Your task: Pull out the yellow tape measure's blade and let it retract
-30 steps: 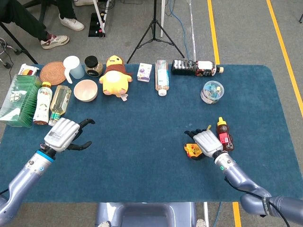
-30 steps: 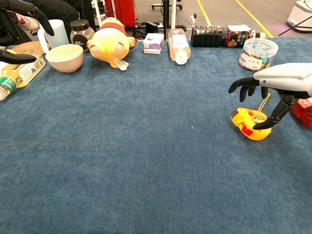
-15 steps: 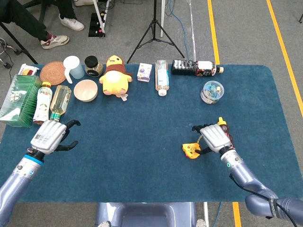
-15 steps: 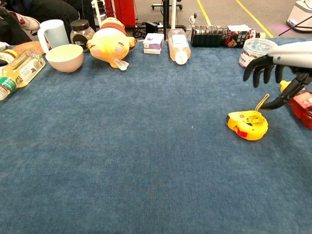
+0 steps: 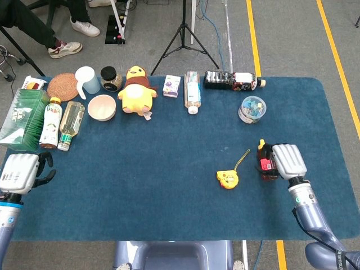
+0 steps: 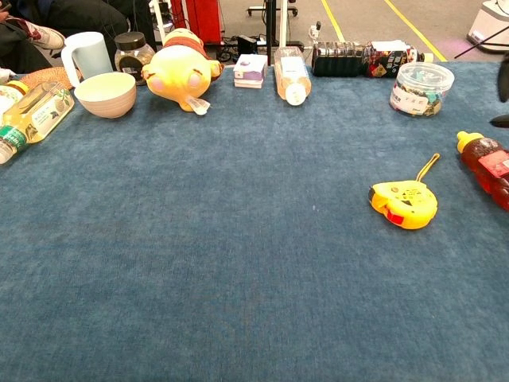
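The yellow tape measure (image 5: 228, 179) lies flat on the blue table with its red button toward the front (image 6: 403, 204). Its thin yellow strap (image 6: 428, 167) trails toward the back right, and no blade shows outside the case. My right hand (image 5: 288, 161) hovers to the right of it, above the red sauce bottle (image 5: 264, 161), with its fingers apart and nothing in them. Only its dark fingertips (image 6: 503, 79) show at the right edge of the chest view. My left hand (image 5: 19, 173) is at the table's far left edge, empty, fingers apart.
Along the back stand a yellow plush duck (image 5: 136, 90), a bowl (image 5: 102, 107), a white cup (image 5: 86, 79), a jar (image 5: 110, 78), lying bottles (image 5: 192, 91) and a tub of clips (image 5: 252, 109). Two bottles (image 5: 62, 121) and a green box (image 5: 21, 118) lie at the left.
My right hand has let go of the tape measure and drawn back to the right, over the red bottle. The tape measure now lies flat. My left hand has pulled back to the left edge.
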Controlling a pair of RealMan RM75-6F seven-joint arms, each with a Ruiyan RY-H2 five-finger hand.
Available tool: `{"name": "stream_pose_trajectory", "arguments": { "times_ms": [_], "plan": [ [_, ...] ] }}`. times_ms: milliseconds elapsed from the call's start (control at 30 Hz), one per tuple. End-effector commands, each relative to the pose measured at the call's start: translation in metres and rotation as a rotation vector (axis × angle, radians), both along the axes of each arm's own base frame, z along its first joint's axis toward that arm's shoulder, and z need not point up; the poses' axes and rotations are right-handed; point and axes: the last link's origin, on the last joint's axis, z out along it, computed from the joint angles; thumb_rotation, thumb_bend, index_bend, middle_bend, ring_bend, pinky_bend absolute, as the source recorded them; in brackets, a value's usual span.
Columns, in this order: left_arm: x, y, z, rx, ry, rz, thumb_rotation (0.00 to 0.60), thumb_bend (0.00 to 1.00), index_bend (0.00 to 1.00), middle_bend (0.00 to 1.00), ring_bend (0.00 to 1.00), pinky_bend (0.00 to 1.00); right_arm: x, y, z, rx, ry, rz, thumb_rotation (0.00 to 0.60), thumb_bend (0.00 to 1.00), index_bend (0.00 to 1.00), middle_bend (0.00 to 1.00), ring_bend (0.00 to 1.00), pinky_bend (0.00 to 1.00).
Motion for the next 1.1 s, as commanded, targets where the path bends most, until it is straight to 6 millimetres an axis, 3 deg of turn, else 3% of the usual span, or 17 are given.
{"name": "stream_pose_trajectory", "arguments": {
  "times_ms": [33,233,600,1100],
  "plan": [
    [-0.018,-0.017,0.005,0.046,0.003,0.040,0.600,0.25,0.61,0.86,0.75,0.85,-0.014,0.012,0.010,-0.047,-0.010,-0.032,0.485,0.24,0.56,0.61,0.57,0.47],
    [-0.036,-0.043,0.011,0.084,0.018,0.085,0.600,0.25,0.64,0.85,0.75,0.85,-0.037,0.037,0.023,-0.095,-0.002,-0.105,0.485,0.24,0.57,0.59,0.57,0.45],
    [-0.044,-0.082,0.011,0.108,-0.009,0.127,0.600,0.25,0.65,0.85,0.75,0.85,-0.071,0.092,0.040,-0.192,-0.027,-0.201,0.484,0.25,0.59,0.61,0.57,0.45],
    [-0.031,-0.080,0.013,0.085,-0.002,0.111,0.600,0.25,0.65,0.85,0.75,0.85,-0.074,0.101,0.040,-0.194,-0.052,-0.187,0.488,0.25,0.59,0.61,0.57,0.45]
  ]
}}
